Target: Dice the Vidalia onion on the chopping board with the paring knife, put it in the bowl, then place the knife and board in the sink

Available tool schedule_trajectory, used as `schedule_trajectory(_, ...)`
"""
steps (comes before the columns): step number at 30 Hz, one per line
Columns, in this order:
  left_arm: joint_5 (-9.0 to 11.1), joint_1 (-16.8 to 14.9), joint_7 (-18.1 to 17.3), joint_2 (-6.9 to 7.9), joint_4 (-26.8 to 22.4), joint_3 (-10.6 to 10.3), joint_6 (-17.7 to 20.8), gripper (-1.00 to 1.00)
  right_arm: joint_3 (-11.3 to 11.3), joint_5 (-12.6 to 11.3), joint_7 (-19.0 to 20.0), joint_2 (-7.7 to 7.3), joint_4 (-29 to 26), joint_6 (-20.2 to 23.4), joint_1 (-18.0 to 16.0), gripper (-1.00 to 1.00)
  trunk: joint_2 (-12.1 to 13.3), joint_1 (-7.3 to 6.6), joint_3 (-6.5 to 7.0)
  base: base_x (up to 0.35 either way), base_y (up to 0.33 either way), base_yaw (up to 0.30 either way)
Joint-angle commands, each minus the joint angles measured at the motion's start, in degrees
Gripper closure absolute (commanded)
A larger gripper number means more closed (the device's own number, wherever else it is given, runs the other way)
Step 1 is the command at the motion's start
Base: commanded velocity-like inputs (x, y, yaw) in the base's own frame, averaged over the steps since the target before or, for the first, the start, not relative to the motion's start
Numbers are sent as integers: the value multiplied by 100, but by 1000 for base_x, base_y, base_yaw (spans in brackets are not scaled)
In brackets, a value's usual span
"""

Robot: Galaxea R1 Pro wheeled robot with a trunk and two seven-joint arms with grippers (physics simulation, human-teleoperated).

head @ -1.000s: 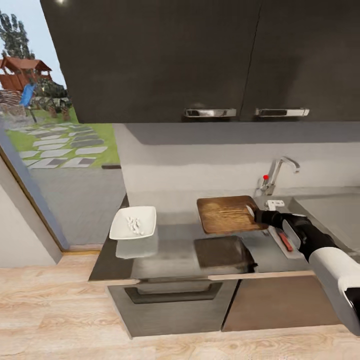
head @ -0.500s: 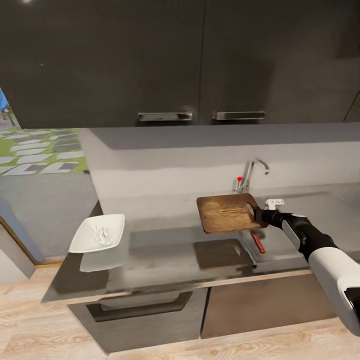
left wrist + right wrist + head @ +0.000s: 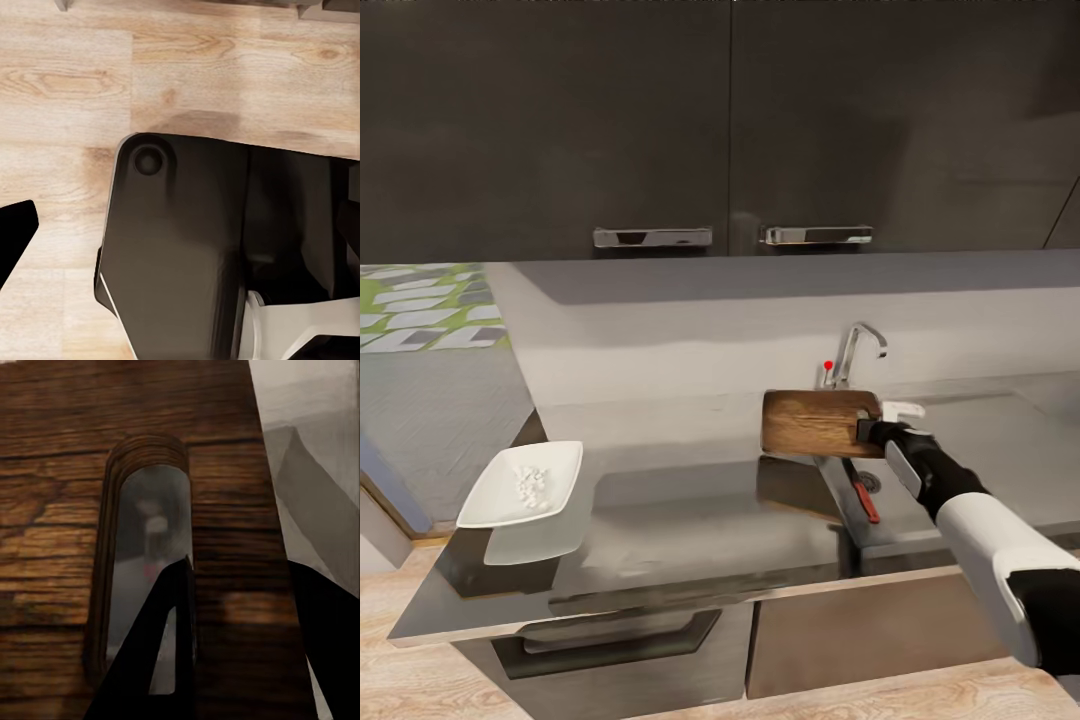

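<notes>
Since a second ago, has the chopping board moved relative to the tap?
Yes. The chopping board, held by the right end effector, has shifted toward the tap and now overhangs the sink, where the paring knife lies.

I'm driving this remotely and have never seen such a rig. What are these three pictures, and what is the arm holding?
It is a two-armed wheeled robot in a simulated kitchen. The head view looks down over the countertop. The right gripper holds the chopping board by its edge, partly over the sink, where the knife already lies. The bowl holds diced onion. The right wrist view looks along the fingers at the board's handle slot. The left wrist view looks down at the wood floor and the robot's dark body.
</notes>
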Motion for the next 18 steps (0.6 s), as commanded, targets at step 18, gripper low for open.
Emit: schedule_trajectory(18, 51, 1, -50, -5, -15, 21, 2, -100, 49, -1082, -1470, 114, 103, -40, -3, 100, -13, 3, -11, 0, 0, 0)
